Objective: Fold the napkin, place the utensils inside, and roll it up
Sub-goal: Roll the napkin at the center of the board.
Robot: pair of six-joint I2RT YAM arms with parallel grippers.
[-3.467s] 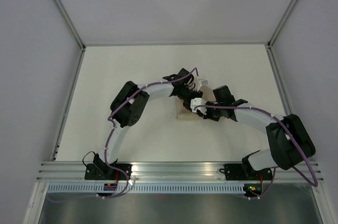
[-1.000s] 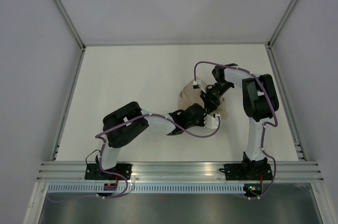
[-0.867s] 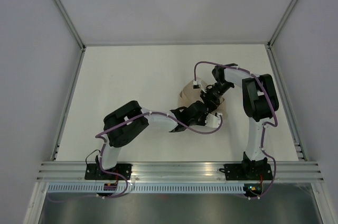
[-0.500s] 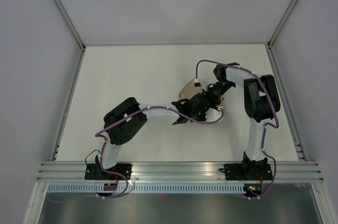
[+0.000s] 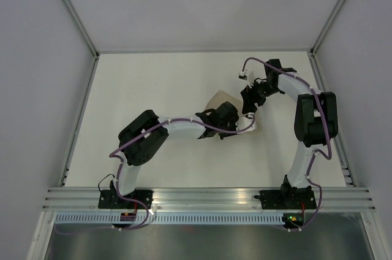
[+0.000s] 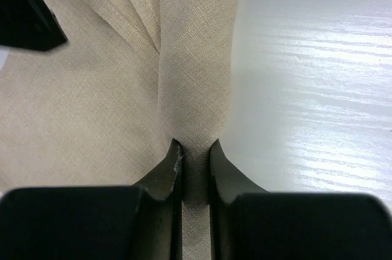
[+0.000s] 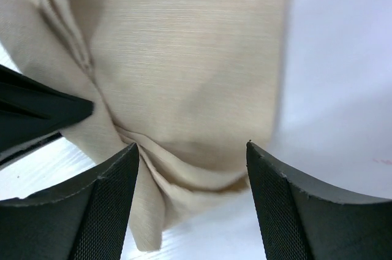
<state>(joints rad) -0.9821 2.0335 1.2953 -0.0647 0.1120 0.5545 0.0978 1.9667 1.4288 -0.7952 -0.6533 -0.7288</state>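
Pinching a narrow ridge of the napkin (image 6: pixel 92 107), the left tool (image 6: pixel 195 152) has its jaws drawn almost together with a strip of beige cloth squeezed between them. The grip sits right at the cloth's edge, beside bare tabletop (image 6: pixel 318 88). In the overhead view the napkin lies bunched right of the middle of the tabletop, mostly hidden under both arms. Its surface is creased, with several folds running into the pinch. The fork shows in no view, so I cannot tell whether it is wrapped inside.

The right tool (image 7: pixel 191 145) hangs over the wide, smoother panel of cloth with its jaws spread far apart and nothing in them.

The step in hand looks like folding or tidying a fold. To do it well, the left tool should hold firmly and carry its edge low and slowly, since this soft fabric is likely to drag and bunch. The right tool would best press down on the flat panel, or take the far edge, so the cloth stays anchored. Both should pull evenly, so the creases flatten rather than deepen.
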